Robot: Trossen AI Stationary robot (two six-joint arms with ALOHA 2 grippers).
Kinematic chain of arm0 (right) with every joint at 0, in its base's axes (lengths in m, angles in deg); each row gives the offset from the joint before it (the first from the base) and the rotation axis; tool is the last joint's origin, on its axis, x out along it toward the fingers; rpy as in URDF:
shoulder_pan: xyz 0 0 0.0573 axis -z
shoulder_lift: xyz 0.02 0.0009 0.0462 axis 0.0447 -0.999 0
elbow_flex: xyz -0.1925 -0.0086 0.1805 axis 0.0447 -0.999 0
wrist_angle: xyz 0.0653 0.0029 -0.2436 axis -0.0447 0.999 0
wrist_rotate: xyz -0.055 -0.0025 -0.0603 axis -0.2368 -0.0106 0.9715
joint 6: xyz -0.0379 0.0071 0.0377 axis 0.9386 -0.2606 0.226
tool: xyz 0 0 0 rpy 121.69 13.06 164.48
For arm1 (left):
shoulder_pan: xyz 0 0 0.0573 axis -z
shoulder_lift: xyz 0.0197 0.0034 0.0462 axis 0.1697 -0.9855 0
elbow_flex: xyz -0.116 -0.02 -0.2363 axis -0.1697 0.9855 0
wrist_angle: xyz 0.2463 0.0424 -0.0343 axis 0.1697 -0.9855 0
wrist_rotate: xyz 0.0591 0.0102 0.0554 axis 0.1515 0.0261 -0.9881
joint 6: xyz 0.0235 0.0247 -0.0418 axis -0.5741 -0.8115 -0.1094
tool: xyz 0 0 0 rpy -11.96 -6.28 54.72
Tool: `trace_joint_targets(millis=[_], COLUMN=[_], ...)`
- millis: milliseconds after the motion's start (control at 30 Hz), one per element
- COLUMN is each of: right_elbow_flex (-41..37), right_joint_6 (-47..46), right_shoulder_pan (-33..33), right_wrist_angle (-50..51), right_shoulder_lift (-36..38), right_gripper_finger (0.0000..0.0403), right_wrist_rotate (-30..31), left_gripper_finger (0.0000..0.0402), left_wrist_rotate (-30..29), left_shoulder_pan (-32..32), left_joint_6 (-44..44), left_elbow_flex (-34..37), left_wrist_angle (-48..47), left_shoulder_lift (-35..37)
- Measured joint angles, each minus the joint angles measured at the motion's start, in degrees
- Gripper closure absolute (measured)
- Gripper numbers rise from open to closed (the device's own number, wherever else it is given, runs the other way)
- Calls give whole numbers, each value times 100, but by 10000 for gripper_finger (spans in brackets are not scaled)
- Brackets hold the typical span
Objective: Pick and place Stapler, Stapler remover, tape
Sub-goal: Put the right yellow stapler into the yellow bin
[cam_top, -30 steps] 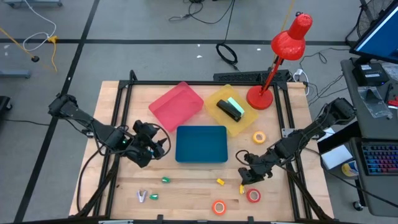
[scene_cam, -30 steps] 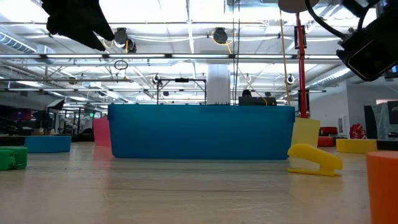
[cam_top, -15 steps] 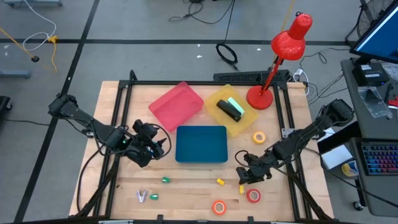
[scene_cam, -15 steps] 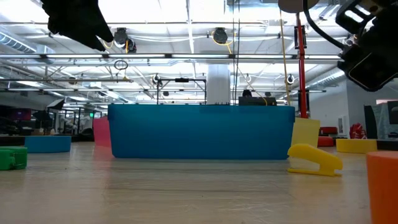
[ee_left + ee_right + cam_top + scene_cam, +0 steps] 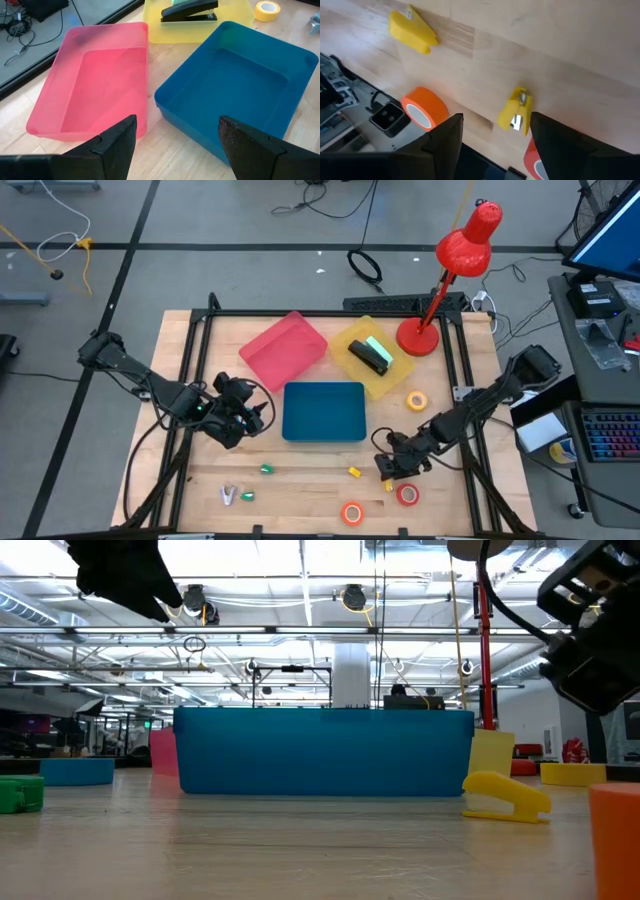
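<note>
R hand (image 5: 392, 466), fingers apart w/ nothing between them, hangs over the near-right of the desk (image 5: 310, 480). Between its fingers in the wrist view sits a small yellow staple remover (image 5: 515, 115), so it's prob lining up on that one. Just right & near of it: red tape roll (image 5: 407, 495); orange tape roll (image 5: 352, 513) further left at the near edge; a small yellow stapler (image 5: 354, 472) left of the hand. Yellow tape roll (image 5: 416, 400) lies farther back, beside the yellow bin (image 5: 350, 340).

Stapler (image 5: 370, 356) already lies in the yellow bin, far-right, so that item looks sorted. Blue bin (image 5: 323, 412) at centre & pink bin (image 5: 283, 350) far-left of it both show nothing inside, prob waiting for tape & removers.

L hand (image 5: 240, 415), also spread & holding nothing, waits left of the blue bin, facing both bins. Loose bits near-left: green piece (image 5: 267, 469), silver remover (image 5: 229, 496).
</note>
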Motion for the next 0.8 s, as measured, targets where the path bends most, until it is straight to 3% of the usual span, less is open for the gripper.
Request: trace_joint_targets(millis=[600, 800], right_elbow_flex=[11, 13], right_joint_6=[113, 134], right_shoulder_pan=[-36, -34], right_wrist_angle=[-343, -59], right_shoulder_lift=[-558, -560], right_gripper_finger=[183, 216], right_wrist_rotate=[-16, -112], left_gripper_finger=[128, 128], left_wrist_rotate=[4, 2], left_shoulder_pan=[0, 0], left_joint_6=[-130, -142], left_elbow_flex=[0, 0], left_wrist_angle=[-4, -4], left_shoulder_lift=[0, 0])
